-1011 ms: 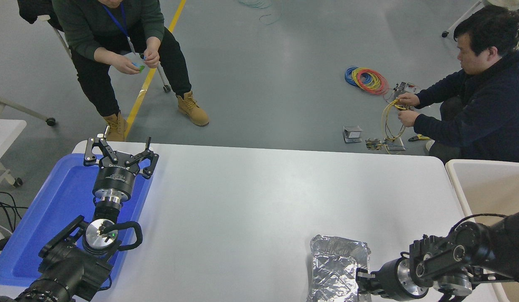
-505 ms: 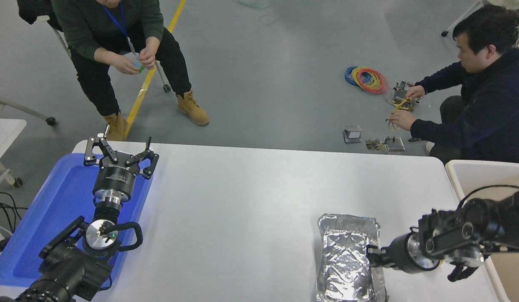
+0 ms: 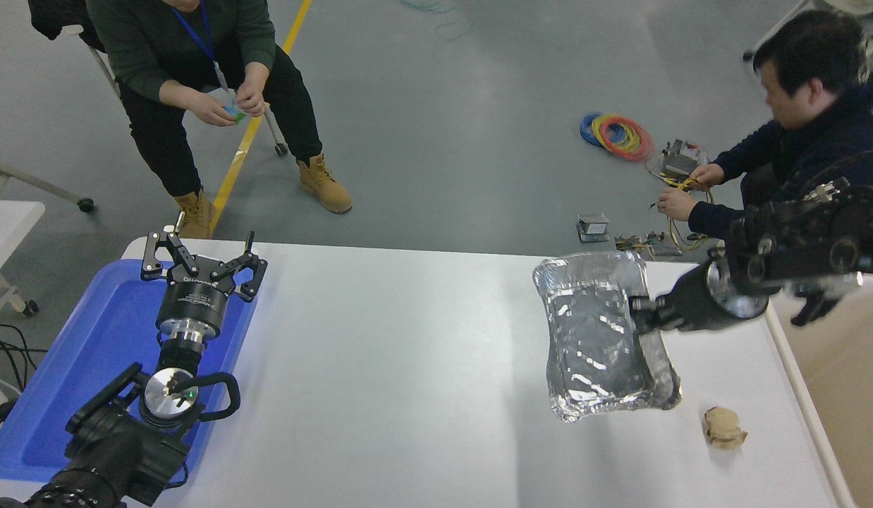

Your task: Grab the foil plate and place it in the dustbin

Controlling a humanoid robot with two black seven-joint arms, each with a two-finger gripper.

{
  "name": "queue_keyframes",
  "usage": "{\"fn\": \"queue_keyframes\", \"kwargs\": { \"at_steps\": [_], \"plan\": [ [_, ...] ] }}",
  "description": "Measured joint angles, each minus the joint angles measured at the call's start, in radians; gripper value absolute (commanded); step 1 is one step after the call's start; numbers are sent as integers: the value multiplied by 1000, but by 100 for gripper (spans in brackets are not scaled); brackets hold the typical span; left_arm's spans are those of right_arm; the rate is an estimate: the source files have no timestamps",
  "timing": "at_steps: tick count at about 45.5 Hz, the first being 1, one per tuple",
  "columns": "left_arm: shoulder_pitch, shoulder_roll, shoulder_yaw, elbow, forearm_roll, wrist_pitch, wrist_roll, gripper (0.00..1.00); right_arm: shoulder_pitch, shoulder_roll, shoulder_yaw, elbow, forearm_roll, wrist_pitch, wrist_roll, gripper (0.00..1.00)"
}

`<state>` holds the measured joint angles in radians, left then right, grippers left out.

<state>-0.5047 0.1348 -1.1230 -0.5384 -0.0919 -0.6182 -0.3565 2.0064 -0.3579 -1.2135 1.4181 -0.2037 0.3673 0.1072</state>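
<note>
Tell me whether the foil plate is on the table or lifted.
Lifted. The foil plate hangs tilted above the table, its right rim clamped by the right tool, not yet over the dustbin.

Workshop: bare concrete floor (image 3: 443, 127), cable coils (image 3: 616, 134).

Single head cam, high, robot's side, fwd/down over table (image 3: 408, 339).
</note>
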Motion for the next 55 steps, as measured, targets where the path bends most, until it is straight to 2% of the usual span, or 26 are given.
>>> {"fn": "queue_keyframes", "kwargs": {
  "at_steps": [7, 24, 47, 55],
  "plan": [
    [0, 0, 0, 0, 0, 0, 0, 100, 136, -4, -25, -2, -11, 102, 0, 0],
    [0, 0, 0, 0, 0, 0, 0, 100, 317, -6, -60, -2, -29, 242, 0, 0],
    [0, 0, -1, 0, 0, 0, -1, 100, 324, -6, -96, -63, -52, 283, -1, 0],
    [0, 0, -1, 0, 0, 0, -1, 100, 249, -51, -137, -150, -59, 285, 0, 0]
  ]
}}
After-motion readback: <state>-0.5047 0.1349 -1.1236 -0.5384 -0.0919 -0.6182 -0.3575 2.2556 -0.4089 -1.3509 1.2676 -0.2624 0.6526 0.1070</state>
